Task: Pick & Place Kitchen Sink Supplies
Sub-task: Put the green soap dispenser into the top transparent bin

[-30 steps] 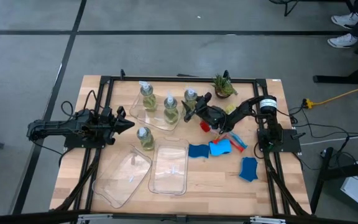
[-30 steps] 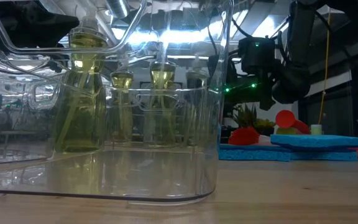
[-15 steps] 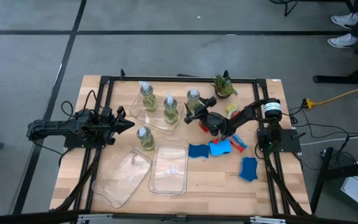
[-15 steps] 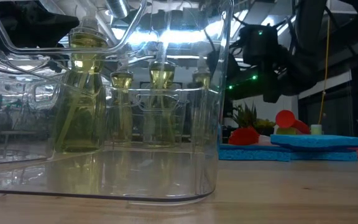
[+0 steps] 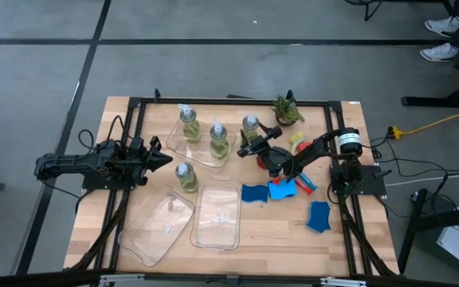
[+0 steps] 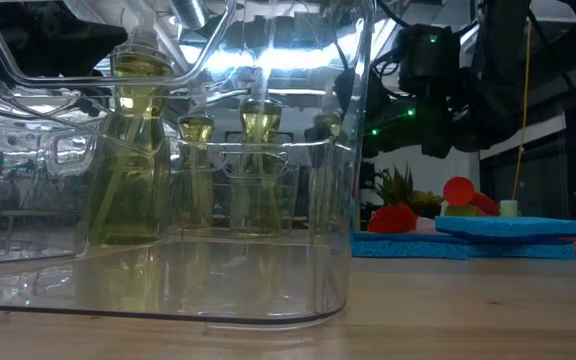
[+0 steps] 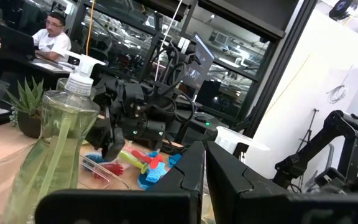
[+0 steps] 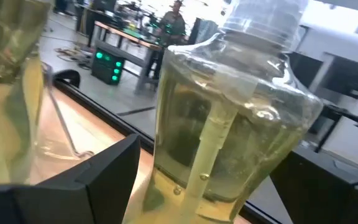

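While the left end effector [image 5: 166,160] sits closed near the worktop's left edge, the right one's busy.
Right end effector [image 5: 248,144] is spread open right around a pump bottle [image 5: 249,127] standing toward the far edge, beside two more bottles on a clear tray [image 5: 200,151].

Left arm is held up at left edge of table, stretched toward middle, left gripper [image 5: 166,159] shut, holding nothing. Right arm bends in from right edge, reaching toward middle. Right gripper [image 5: 248,144] has fingers [image 8: 114,171] spread wide, gripping nothing.
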Action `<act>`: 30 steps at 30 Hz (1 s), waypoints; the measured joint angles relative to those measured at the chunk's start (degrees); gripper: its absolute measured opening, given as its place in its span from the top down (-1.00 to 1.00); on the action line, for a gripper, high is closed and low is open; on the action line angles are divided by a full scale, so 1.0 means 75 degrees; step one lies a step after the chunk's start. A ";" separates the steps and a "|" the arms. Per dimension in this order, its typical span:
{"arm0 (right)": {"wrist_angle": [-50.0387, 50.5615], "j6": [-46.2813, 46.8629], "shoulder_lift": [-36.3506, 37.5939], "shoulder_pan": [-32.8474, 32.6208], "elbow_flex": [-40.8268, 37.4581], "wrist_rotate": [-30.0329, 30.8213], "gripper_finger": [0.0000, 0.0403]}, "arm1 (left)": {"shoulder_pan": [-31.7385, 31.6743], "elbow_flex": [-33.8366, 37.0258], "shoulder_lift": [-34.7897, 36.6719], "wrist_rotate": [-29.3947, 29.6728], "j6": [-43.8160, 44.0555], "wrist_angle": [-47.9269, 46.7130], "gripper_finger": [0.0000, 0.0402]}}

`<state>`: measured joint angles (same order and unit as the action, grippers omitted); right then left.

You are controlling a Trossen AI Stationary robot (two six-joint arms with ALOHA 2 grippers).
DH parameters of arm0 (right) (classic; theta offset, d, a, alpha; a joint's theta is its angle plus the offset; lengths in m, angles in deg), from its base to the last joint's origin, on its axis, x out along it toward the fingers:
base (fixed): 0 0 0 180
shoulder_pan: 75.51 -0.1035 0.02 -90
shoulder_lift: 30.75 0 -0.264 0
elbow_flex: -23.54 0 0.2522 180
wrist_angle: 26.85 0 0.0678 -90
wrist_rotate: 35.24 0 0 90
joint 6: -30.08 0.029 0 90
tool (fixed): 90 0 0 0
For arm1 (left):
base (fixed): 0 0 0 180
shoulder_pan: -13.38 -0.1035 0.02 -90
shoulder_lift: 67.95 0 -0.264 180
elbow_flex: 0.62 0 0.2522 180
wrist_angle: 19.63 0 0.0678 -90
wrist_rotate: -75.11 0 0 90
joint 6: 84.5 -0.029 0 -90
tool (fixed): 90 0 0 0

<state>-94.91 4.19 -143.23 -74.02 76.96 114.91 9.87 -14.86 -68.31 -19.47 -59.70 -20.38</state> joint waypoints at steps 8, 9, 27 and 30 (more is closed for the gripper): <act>-0.0103 -0.0451 0.0000 -0.0122 0.0006 0.0272 -0.65 | -0.0002 -0.0001 -0.0002 -0.0002 -0.0001 0.0001 0.95; -0.0145 -0.0463 0.0003 -0.0161 0.0006 0.0298 -0.65 | -0.0003 0.0001 -0.0001 -0.0003 -0.0001 0.0002 0.95; -0.1106 -0.1240 0.0012 -0.0549 0.0183 0.1240 -0.65 | -0.0003 -0.0002 -0.0003 -0.0003 0.0000 0.0000 0.95; -0.1105 -0.1240 0.0012 -0.0643 0.0243 0.1242 -0.65 | -0.0002 0.0000 0.0000 0.0000 -0.0002 0.0000 0.94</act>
<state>-103.20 -5.11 -143.14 -78.84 78.78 124.23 9.85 -14.86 -68.31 -19.47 -59.71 -20.38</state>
